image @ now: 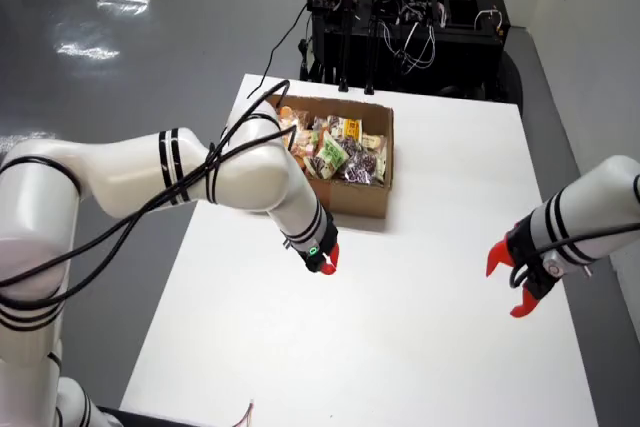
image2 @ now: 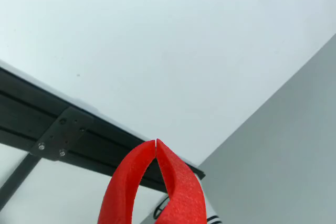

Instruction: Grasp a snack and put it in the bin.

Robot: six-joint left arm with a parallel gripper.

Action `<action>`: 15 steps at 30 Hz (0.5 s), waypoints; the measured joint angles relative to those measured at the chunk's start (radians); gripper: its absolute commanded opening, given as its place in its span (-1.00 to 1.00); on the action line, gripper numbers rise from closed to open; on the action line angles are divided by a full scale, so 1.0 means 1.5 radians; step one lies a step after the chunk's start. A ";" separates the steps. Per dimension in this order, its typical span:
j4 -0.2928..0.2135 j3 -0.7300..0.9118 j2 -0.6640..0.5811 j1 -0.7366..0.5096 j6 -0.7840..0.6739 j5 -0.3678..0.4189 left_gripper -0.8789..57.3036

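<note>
A cardboard box (image: 356, 198) stands at the far left of the white table (image: 400, 347), filled with several wrapped snacks (image: 336, 153). My gripper (image: 327, 260), with red fingers on the white arm at the left of the overhead view, hangs just above the table, in front of the middle of the box's near side. It is shut and holds nothing. In the gripper's own view the red fingers (image2: 131, 182) meet at their tips (image2: 156, 142) with nothing between them. I see no loose snack on the table.
A second white arm at the right holds its red gripper (image: 512, 282) open over the table's right side. A black equipment rack (image: 400, 7) with cables stands behind the table. The gripper view shows a black rail (image2: 52, 119) and grey floor (image2: 283, 145).
</note>
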 measured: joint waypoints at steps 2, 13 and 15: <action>0.000 0.000 0.000 0.014 0.010 -0.002 -0.97; 0.002 -0.001 0.000 0.056 0.035 -0.011 -0.97; 0.002 -0.001 -0.001 0.054 0.036 -0.011 -0.97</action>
